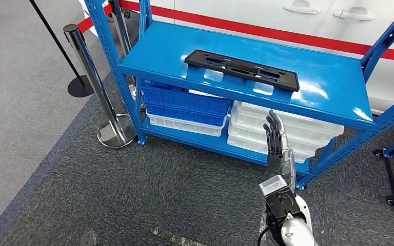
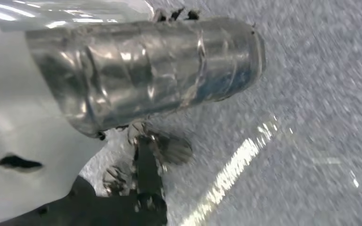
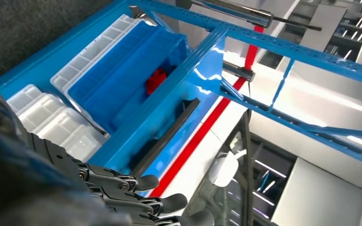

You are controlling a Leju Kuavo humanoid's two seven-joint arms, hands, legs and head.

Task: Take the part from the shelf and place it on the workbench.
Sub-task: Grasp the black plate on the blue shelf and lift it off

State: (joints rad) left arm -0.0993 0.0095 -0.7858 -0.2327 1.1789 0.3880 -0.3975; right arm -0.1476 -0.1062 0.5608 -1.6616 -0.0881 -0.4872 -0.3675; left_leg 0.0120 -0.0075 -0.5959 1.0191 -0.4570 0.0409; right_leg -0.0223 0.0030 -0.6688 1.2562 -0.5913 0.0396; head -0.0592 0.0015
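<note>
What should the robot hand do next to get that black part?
Probably lift and reach forward: the right robot hand is open and empty, below the shelf top's front edge, while the black part lies flat on the blue shelf, untouched.

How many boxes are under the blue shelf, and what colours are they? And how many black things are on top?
Blue boxes: 2, stacked
White boxes: about 4, one under the blue ones and about 3 stacked beside them
Black part on top: 1
Total: about 7

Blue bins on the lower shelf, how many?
2 blue bins, stacked at the lower shelf's left end: upper, lower, atop a white tray. More could be hidden behind.
</note>
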